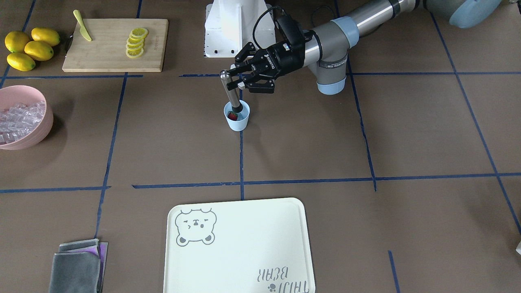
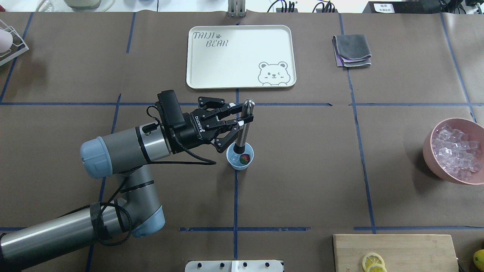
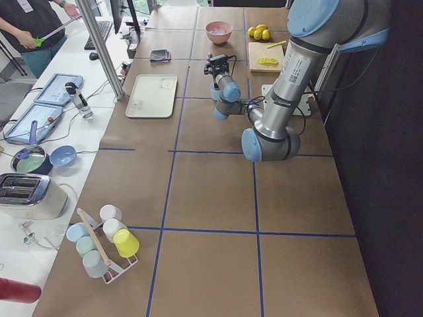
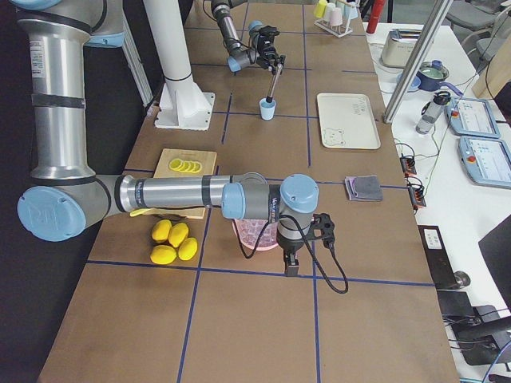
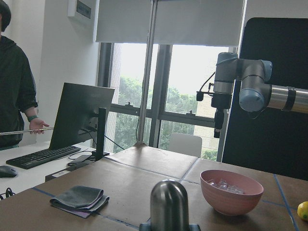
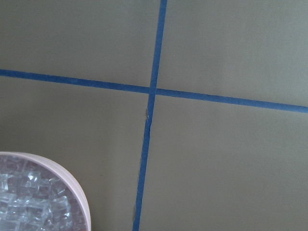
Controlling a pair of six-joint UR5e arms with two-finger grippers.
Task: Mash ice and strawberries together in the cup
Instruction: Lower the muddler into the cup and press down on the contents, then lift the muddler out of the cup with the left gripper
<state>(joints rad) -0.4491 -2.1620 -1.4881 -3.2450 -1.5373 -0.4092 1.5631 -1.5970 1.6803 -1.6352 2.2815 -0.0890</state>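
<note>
The light blue cup [image 1: 237, 121] [image 2: 239, 160] stands at mid-table on a blue tape line. A red strawberry [image 1: 232, 116] [image 2: 245, 158] lies inside it. I cannot make out ice in the cup. The ice [image 1: 20, 118] [image 2: 455, 151] fills the pink bowl [image 1: 45, 126] [image 2: 429, 153]. My left gripper [image 1: 237, 80] [image 2: 242, 115] is shut on the upper shaft of a steel muddler [image 1: 230, 94] [image 2: 243, 126], whose lower end is in the cup. My right gripper [image 4: 289, 267] hangs by the pink bowl. It is open.
A white bear tray [image 1: 240, 248] [image 2: 241, 56] lies at the operators' side. A grey cloth [image 1: 77, 266] [image 2: 351, 51] lies beside it. A cutting board [image 1: 116, 44] holds lemon slices and a yellow knife [image 1: 82, 26]. Several lemons [image 1: 28, 49] lie next to it.
</note>
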